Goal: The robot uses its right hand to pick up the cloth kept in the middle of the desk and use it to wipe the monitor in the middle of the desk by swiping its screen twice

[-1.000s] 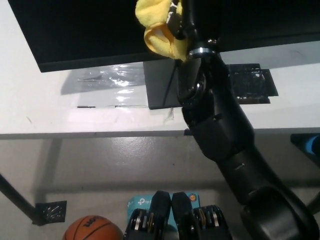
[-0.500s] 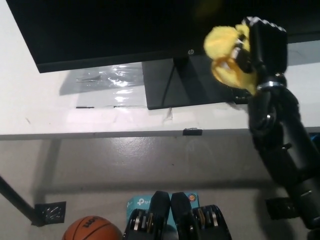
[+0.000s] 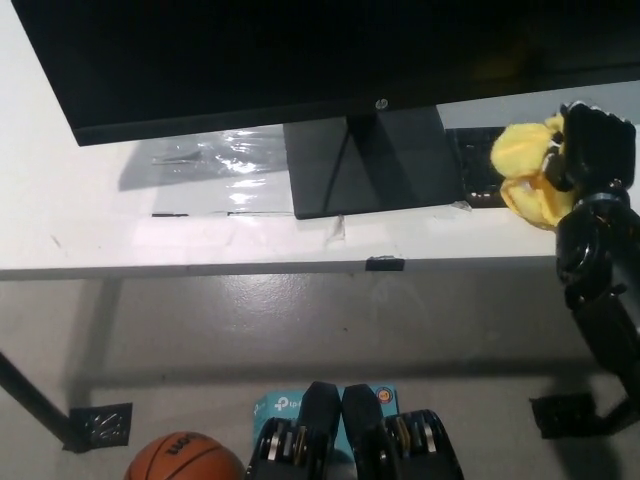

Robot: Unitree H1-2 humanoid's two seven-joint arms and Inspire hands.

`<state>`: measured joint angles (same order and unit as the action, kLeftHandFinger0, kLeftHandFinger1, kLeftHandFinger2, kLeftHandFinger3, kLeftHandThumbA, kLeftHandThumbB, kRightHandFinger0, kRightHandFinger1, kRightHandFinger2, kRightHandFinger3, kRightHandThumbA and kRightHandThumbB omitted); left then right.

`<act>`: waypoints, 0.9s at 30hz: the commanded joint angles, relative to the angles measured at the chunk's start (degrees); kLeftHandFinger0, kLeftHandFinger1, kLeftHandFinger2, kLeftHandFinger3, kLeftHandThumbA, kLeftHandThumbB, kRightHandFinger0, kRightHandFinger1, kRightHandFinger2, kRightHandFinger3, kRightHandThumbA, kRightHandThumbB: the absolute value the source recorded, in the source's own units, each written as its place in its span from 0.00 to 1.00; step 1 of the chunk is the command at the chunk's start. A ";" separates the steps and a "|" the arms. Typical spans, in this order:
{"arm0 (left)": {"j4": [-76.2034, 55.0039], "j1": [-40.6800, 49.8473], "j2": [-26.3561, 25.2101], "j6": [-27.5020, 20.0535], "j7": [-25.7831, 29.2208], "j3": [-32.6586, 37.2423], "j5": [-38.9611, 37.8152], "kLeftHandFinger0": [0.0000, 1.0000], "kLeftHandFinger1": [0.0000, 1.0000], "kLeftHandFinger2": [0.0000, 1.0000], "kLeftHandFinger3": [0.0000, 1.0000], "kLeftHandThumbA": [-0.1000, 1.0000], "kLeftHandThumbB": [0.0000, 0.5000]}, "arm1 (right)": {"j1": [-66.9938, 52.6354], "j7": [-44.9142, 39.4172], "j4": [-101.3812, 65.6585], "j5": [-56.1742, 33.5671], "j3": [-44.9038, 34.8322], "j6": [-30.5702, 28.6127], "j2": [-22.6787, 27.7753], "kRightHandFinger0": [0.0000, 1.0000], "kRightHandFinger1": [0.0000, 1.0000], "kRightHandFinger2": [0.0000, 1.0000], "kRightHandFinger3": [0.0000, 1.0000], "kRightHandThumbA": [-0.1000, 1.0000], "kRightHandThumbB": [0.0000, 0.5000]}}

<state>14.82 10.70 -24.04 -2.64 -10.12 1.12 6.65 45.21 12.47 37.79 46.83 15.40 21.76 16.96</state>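
Basketball [image 3: 183,456] at the bottom left on the grey floor [image 3: 300,320], beside a black patterned plate [image 3: 101,422]. Farther up, white desk [image 3: 100,230], front edge running left to right. At the right edge, black right hand [image 3: 590,150] closed on the bunched yellow cloth [image 3: 525,170], held over the desk's right end, just below the screen's bottom edge. Cloth a rough lump, no clear long axis, bulging toward picture left away from the hand. Farthest, the monitor [image 3: 300,60]: long axis left to right, dark screen facing the camera, stand base [image 3: 370,165] on the desk. Compared with half a second ago, hand and cloth lower and farther right, off the screen. Left hand out of view.
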 commanded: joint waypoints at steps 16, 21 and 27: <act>-1.18 0.63 -0.83 -0.71 0.83 -1.30 0.73 0.59 0.60 0.73 0.78 0.81 0.73 | -4.49 -20.48 -16.47 5.09 -1.20 5.17 0.18 1.00 1.00 1.00 1.00 0.45 0.94; -1.12 0.47 -0.84 -0.53 0.82 -1.41 0.76 0.58 0.58 0.71 0.79 0.80 0.73 | -7.07 -23.20 -23.87 7.37 -3.40 5.17 -0.10 1.00 1.00 1.00 1.00 0.51 1.00; -0.70 0.36 -0.92 -1.16 1.02 -1.40 1.21 0.57 0.57 0.69 0.78 0.80 0.69 | -8.84 -26.37 -29.58 9.58 -4.91 5.17 -0.32 1.00 1.00 1.00 1.00 0.46 0.98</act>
<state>14.78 10.70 -24.04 -2.72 -10.09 0.21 6.96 35.42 -9.48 12.17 52.58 12.01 25.79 16.29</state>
